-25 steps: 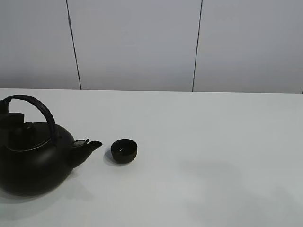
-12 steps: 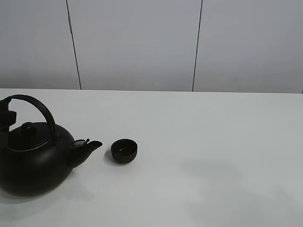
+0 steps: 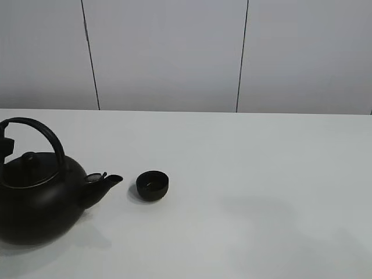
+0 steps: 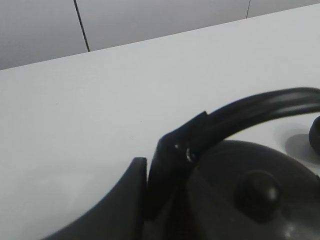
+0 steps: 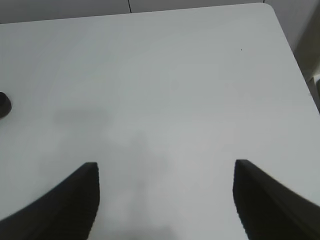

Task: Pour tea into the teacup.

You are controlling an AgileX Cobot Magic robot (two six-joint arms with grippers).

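Observation:
The small matte-black teacup stands on the white table, just right of the kettle's spout. The big black kettle sits at the left, with its arched handle up. My left gripper is at the left edge, shut on the handle's near end. In the left wrist view my left gripper clamps the handle left of the lid knob. No tea stream shows. My right gripper is open and empty over bare table, and the teacup lies far off at that view's edge.
A grey panelled wall stands behind the table's far edge. The table's right corner and edge show in the right wrist view. Nothing else stands on the table.
The kettle has shifted slightly to the left, spout drawing a little away from the teacup. My left gripper has slid almost out of the exterior view. The teacup has not moved.

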